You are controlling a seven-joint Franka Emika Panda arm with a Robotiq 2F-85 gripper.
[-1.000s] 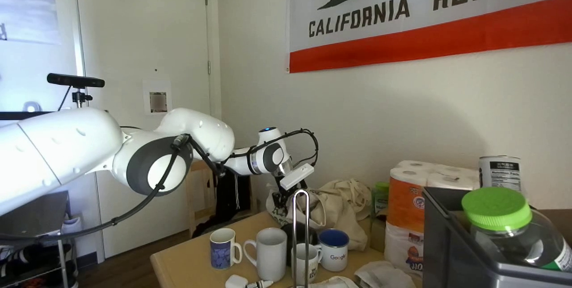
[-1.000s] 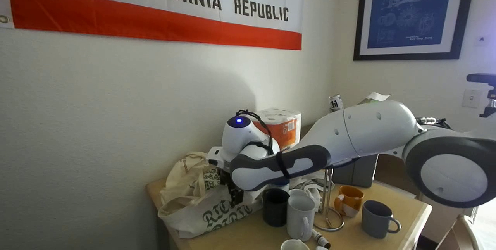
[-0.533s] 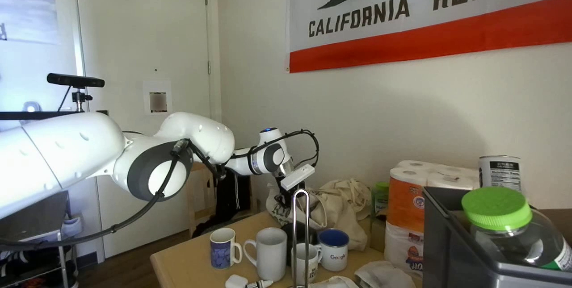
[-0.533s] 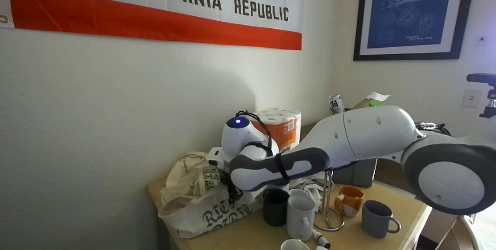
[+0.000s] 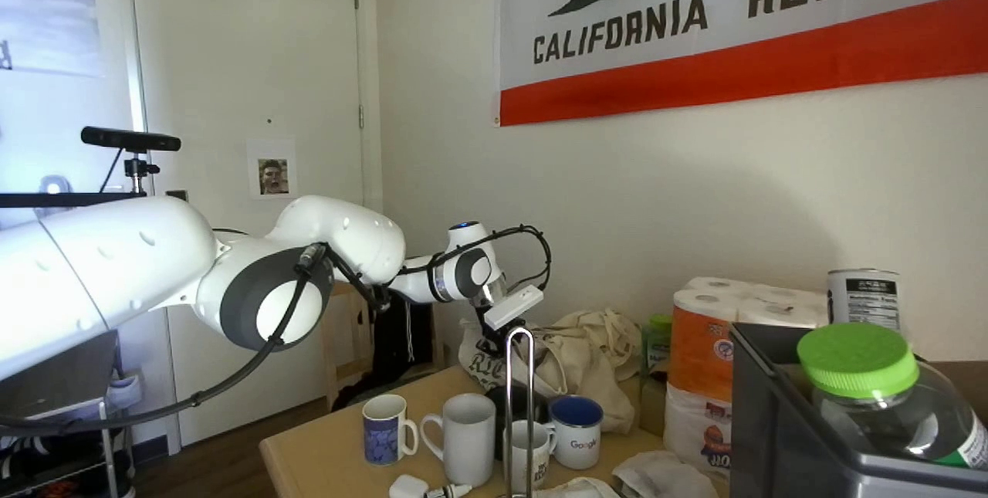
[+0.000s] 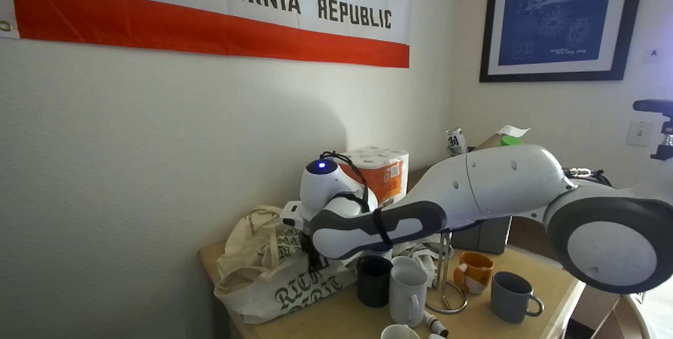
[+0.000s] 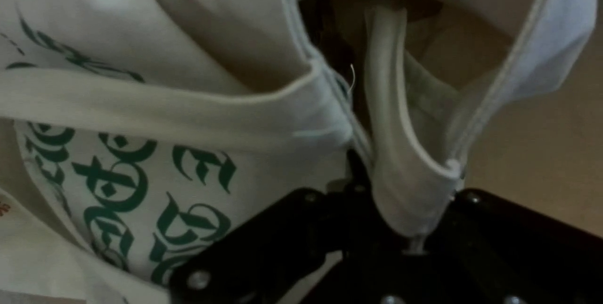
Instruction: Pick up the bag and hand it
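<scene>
In an exterior view, your tabletop [image 6: 473, 326] carries a lettered bag [image 6: 263, 289] at left, a black mug [image 6: 374, 284] beside it, a gray mug [image 6: 511, 298] at right.

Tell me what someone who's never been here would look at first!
Probably the huge red-and-white flag up on the wall, which shows in both exterior views. Next comes the big white robot arm stretched over the table. At its end, seen close in the wrist view, the black tool holds a bit of the pale cloth bag.

The black mug [image 6: 374, 284] stands beside the bag [image 6: 278, 281]
</scene>
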